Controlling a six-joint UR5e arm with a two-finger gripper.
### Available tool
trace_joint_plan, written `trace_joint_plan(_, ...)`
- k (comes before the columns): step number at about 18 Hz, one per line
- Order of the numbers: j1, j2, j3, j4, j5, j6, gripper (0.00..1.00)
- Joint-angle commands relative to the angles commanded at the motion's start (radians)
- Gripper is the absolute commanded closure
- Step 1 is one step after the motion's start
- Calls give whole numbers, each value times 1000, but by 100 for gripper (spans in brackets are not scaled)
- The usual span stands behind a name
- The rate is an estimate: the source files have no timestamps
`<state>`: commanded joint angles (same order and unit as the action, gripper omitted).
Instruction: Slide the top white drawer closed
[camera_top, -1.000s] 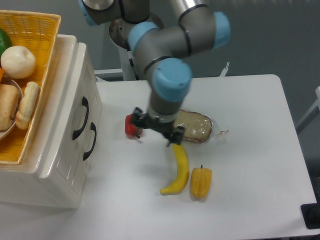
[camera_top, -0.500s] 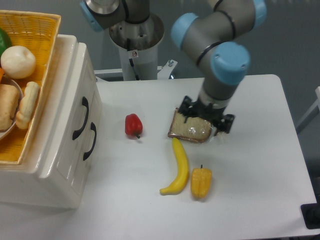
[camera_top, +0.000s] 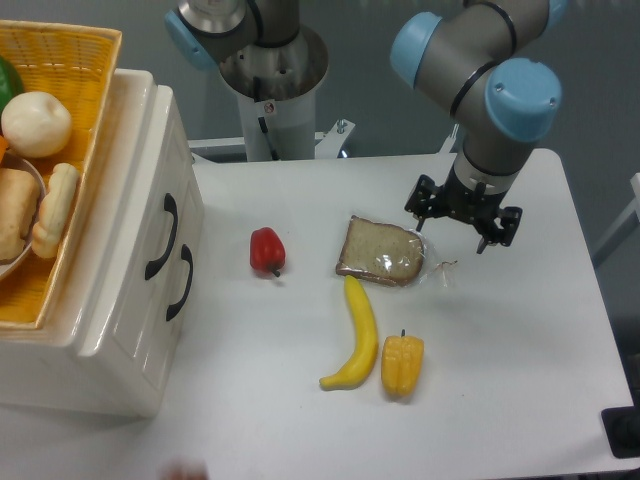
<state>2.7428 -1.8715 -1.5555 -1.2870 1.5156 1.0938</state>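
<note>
The glossy cream-white top drawer (camera_top: 160, 215) with its black C-shaped handle (camera_top: 161, 236) sits in the cream-white cabinet (camera_top: 110, 300) at the left edge of the white table (camera_top: 500, 380), its front lying flush with the cabinet face, directly above the lower drawer front (camera_top: 178, 290) that carries a matching black handle. On top of the cabinet rests a woven yellow basket (camera_top: 70, 110) holding a pale round bun, some bread rolls and a bit of something green at the upper left corner. The grey-and-blue robot arm (camera_top: 480, 70) reaches over the right half of the table, well apart from the cabinet, and its black two-finger gripper (camera_top: 462, 222) hangs above the tabletop just right of a slice of brown bread in a clear wrapper (camera_top: 382, 252); the fingers point down and stand spread apart with nothing between them. Left of the bread lies a small red bell pepper (camera_top: 267, 250), between the bread and the cabinet. Below the bread a yellow banana (camera_top: 357, 335) lies curved, its upper end near the bread's lower edge, and just beside its right side sits a yellow-orange bell pepper (camera_top: 402, 365). Behind the table stands the arm's grey cylindrical base (camera_top: 270, 80)
</note>
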Motion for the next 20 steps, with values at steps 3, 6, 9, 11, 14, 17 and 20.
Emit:
trace_joint_plan(3, 2, -2, 0, 0, 0, -3, 0)
trace_joint_plan(6, 2, 0, 9, 0, -2, -5, 0)
trace_joint_plan(9, 2, -2, 12, 0, -2, -18, 0)
trace_joint_plan(11, 6, -3, 18, 0, -2, -22, 0)
trace_joint_plan(14, 14, -3, 18, 0, -2, -19, 0)
trace_joint_plan(17, 38, -2, 17, 0, -2, -17, 0)
trace_joint_plan(20, 40, -2, 17, 0, -3, -14, 0)
